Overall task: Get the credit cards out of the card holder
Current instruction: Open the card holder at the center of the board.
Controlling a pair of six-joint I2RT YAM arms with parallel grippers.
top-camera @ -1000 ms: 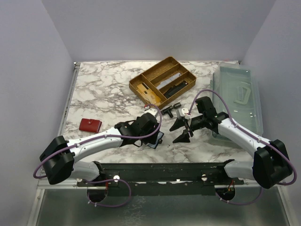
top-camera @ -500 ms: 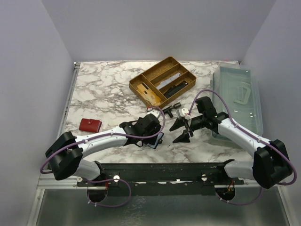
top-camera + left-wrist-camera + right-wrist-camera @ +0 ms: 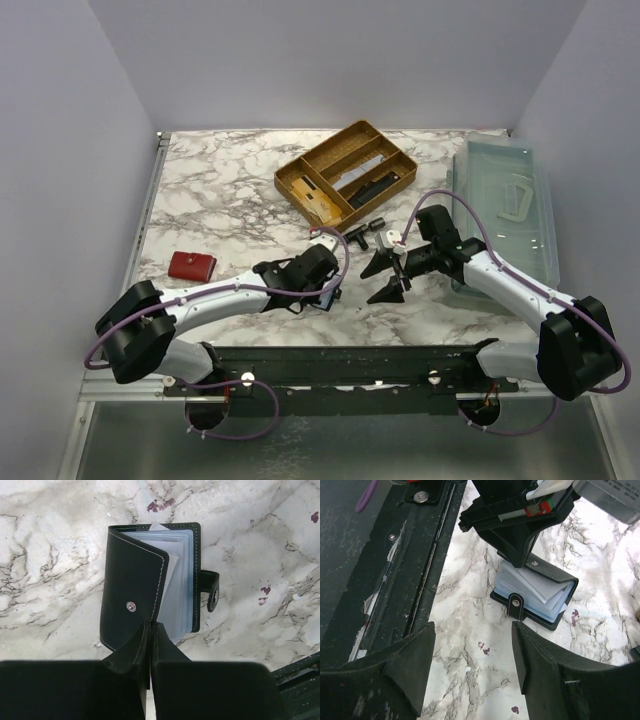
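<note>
Black card holder, one, pinched by two left fingers.

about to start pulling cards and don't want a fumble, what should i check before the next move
1. Strap undone: ok. The snap tab hangs free beside the card holder.
2. Left grip: ok. The left gripper is shut on the lower edge of the cover.
3. Cover raised: ok. It tilts up off the stack in the right wrist view.
4. Cards exposed: ok. The credit cards show pale edges past the cover; how many, cannot tell.
5. Right gripper ready: ok. It is open, holds nothing and is apart from the holder.
6. Holder will stay put when a card is pulled: cannot tell.
</note>
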